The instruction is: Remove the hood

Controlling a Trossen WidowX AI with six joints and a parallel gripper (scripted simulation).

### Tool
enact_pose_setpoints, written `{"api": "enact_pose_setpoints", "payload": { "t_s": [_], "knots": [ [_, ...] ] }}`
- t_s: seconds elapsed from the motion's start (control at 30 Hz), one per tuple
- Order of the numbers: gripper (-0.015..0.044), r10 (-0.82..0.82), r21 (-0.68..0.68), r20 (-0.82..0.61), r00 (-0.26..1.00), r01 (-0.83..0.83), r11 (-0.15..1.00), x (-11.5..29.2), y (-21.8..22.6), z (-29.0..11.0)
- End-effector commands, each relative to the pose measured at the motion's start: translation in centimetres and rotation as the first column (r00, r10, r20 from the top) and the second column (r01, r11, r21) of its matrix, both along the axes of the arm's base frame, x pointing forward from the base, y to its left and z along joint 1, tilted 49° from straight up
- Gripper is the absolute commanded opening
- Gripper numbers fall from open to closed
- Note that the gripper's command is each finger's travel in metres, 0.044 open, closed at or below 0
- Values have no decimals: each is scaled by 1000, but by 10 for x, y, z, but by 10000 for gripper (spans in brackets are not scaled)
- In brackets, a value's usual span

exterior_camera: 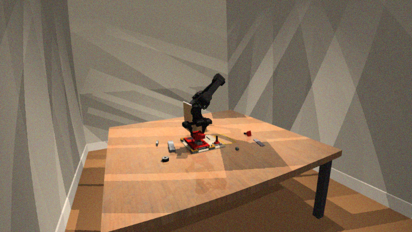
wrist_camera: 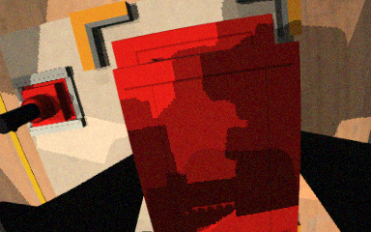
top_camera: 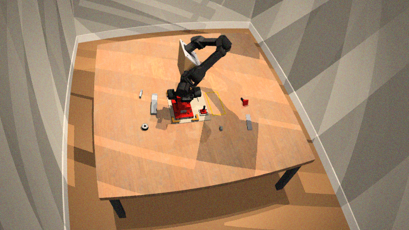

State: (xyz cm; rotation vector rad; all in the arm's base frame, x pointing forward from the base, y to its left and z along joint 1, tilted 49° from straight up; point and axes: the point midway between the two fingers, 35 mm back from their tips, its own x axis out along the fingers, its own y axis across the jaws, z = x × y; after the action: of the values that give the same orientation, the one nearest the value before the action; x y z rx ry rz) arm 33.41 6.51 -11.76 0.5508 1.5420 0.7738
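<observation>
The gripper point(top_camera: 183, 95) is squeezing the red hood point(wrist_camera: 213, 130) from both sides, lifting it just above the toy car point(top_camera: 182, 110); the yellow marked area point(top_camera: 215, 103) is waiting beside it.

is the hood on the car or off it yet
Off, it seems: the gripper is shut on the red hood, which sits tilted and raised above the car in the wrist view. Full separation can't be told.
</observation>
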Motion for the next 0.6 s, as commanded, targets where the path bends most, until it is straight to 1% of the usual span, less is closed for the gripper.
{"api": "enact_pose_setpoints", "payload": {
  "t_s": [0.0, 0.13, 0.2, 0.57],
  "knots": [
    [0, 1, -7, 17, 1000, 0, 1000, 6, -16, 16],
    [0, 1, -7, 17, 1000, -1, 1000, 7, -21, 21],
    [0, -7, -2, 9, 1000, 7, 1000, 5, -15, 16],
    [0, -7, -13, 10, 1000, 7, 1000, 6, 8, 46]
  ]
}}
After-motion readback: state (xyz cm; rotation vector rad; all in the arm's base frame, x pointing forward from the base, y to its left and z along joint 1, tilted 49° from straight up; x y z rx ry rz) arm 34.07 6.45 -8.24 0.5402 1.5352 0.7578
